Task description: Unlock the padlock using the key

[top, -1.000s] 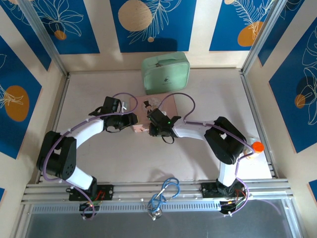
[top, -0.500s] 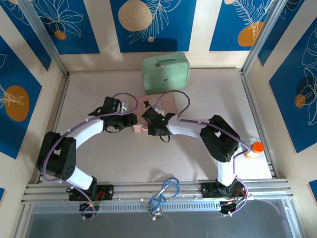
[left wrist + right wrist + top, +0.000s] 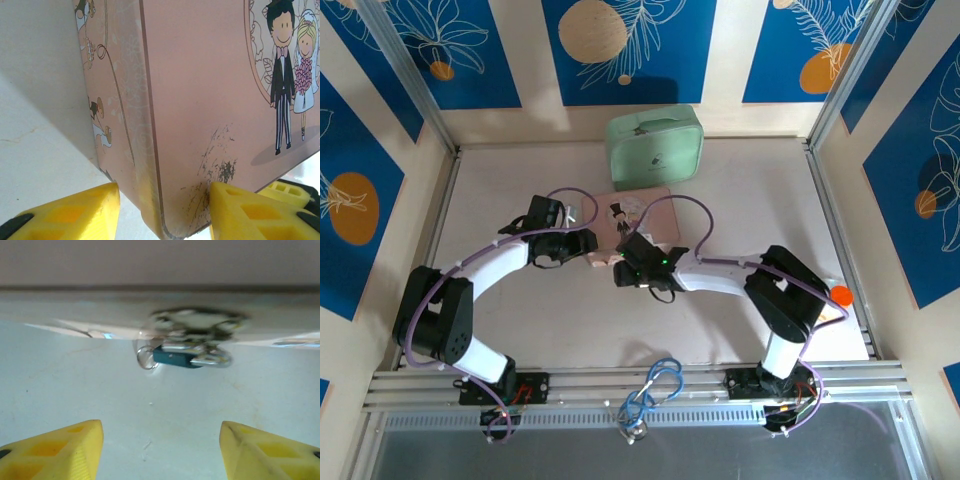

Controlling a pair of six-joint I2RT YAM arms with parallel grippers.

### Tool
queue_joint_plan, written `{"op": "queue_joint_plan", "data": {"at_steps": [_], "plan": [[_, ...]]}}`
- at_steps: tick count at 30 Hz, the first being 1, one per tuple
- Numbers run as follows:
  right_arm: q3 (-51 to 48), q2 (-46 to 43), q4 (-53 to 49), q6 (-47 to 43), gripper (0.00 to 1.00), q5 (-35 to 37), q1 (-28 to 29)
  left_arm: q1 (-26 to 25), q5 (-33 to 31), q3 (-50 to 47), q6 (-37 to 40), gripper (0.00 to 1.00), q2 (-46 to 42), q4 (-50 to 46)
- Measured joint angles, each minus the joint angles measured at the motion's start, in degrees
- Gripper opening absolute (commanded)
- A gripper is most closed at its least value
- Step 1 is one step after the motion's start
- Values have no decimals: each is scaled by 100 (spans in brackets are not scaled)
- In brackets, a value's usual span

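Two fingertips of the right gripper stand spread wide, nothing between them. The padlock lies straight ahead, slightly right of centre and clear of both tips. It sits against the near edge of the pink case, about mid-bench. Its long axis runs crosswise to the approach, silvery end apparently rightward. Key not distinguishable (blur). Left gripper pinches the case's corner, so the right arm is free to act.
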Motion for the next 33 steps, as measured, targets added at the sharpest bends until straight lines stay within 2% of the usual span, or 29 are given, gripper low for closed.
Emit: {"op": "queue_joint_plan", "data": {"at_steps": [2, 5, 8, 13, 19, 33], "plan": [[-205, -74, 293, 37, 65, -164, -192, 0, 0, 0, -7, 50, -7, -15], [-483, -142, 581, 131, 58, -326, -424, 0, 0, 0, -15, 50, -35, -72], [-527, -142, 603, 197, 57, -411, -529, 0, -2, 0, -15, 50, -72, -157], [-431, -98, 614, 210, 56, -450, -487, 0, 0, 0, -15, 49, -76, -186], [-33, 197, 439, 177, 46, -323, -452, 0, 0, 0, -13, 49, -76, -188], [562, 529, -210, 166, 36, -98, -413, 0, 0, 0, 4, 49, -76, -188]]}}
